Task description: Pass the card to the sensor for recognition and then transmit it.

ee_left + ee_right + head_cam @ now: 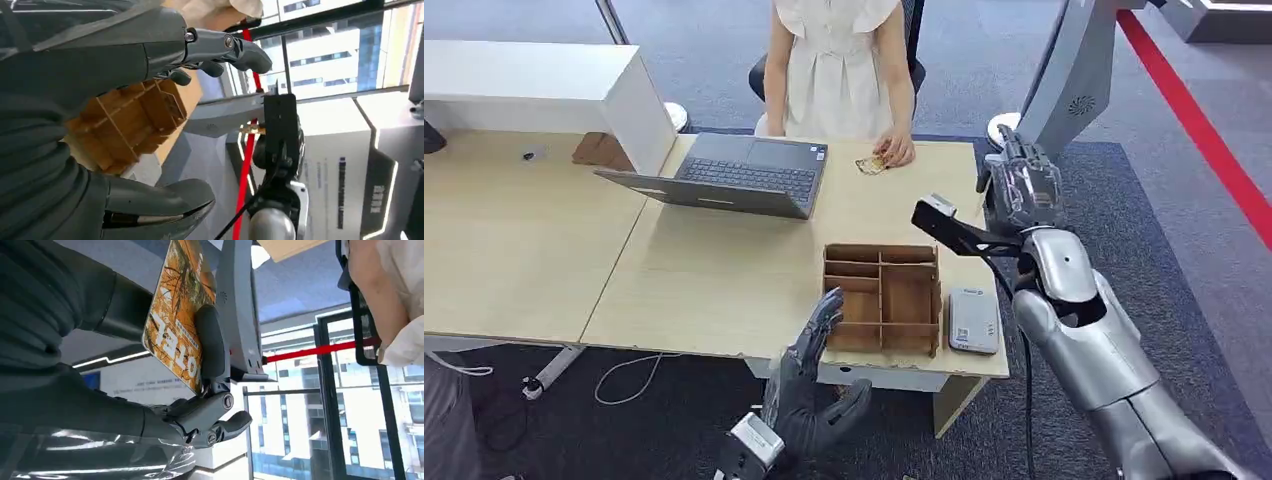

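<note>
The right robot hand (165, 365) grips the orange card (177, 315) beyond the surface's (724, 270) right edge, while the left robot hand (809, 385) hangs empty, fingers apart, below the front edge.

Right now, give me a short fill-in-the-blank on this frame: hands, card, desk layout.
1. The orange card is held by the robot's ____ hand.
2. The white sensor lies on the desk right beside the ____ organizer.
3. The left hand holds ____.
4. The open laptop sits in front of the seated ____.

Missing words: right; wooden; nothing; person
</note>
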### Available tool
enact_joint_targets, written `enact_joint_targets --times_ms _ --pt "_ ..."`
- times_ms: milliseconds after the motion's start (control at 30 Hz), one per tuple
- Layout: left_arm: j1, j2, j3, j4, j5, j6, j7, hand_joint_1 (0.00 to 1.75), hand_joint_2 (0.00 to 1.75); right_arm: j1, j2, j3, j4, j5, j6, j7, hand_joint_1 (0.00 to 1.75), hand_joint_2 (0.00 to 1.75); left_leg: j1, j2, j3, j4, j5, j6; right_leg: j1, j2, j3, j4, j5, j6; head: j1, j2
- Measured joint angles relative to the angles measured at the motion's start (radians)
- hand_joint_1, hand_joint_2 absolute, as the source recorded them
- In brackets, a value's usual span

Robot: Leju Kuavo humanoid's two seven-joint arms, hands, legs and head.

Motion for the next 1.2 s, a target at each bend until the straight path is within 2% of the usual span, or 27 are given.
enact_joint_targets --times_ms 167,300,500,700,900,1100,1200 --pt "-0.02 -0.01 -0.023 0.017 0.004 -0.003 0.0 0.0 1.75 -0.025 0.013 0.014 0.024 0.001 0.005 0.0 1.75 1.75 0.0 0.0 0.0 0.0 0.0 0.0 0.0 0.0 0.0 0.0 0.0 0.0 0.0 0.0" --pt "-0.032 -0.013 -0.039 0.031 0.013 -0.013 -0.003 0.0 1.75 -0.051 0.027 0.03 0.056 0.017 0.064 0.0 1.75 1.75 0.0 0.0 -0.001 0.0 0.0 0.0 0.0 0.0 0.0 0.0 0.0 0.0 0.0 0.0" --pt "-0.067 -0.037 -0.076 0.059 0.035 -0.019 -0.019 0.0 1.75 -0.166 0.108 0.083 0.212 0.044 0.129 -0.001 1.75 1.75 0.0 -0.001 -0.001 0.0 0.001 -0.001 0.0 0.0 -0.001 0.0 0.0 0.0 0.0 0.0" --pt "-0.092 -0.058 -0.101 0.09 0.045 -0.021 -0.034 0.0 1.75 -0.244 0.184 0.121 0.362 0.095 0.119 0.026 1.75 1.75 0.001 -0.001 -0.001 0.0 0.001 -0.001 0.0 -0.001 -0.001 0.001 0.0 0.0 0.0 0.0" --pt "-0.115 -0.08 -0.128 0.13 0.072 0.017 -0.042 0.0 1.75 -0.292 0.243 0.134 0.468 0.131 0.079 0.035 1.75 1.75 0.0 -0.001 -0.002 0.0 0.001 -0.001 0.0 -0.001 -0.002 0.001 0.0 0.0 0.0 0.0" --pt "-0.135 -0.095 -0.155 0.156 0.087 0.037 -0.029 0.0 1.75 -0.311 0.272 0.141 0.519 0.144 0.064 0.039 1.75 1.75 0.0 -0.001 -0.002 0.0 0.001 -0.001 0.0 -0.001 -0.002 0.001 0.0 0.0 0.0 0.0" --pt "-0.143 -0.096 -0.173 0.161 0.093 0.081 0.019 0.0 1.75 -0.316 0.28 0.145 0.536 0.146 0.063 0.04 1.75 1.75 0.0 -0.001 -0.001 0.0 0.001 -0.001 0.0 0.0 -0.002 0.001 0.0 0.0 0.0 0.0"
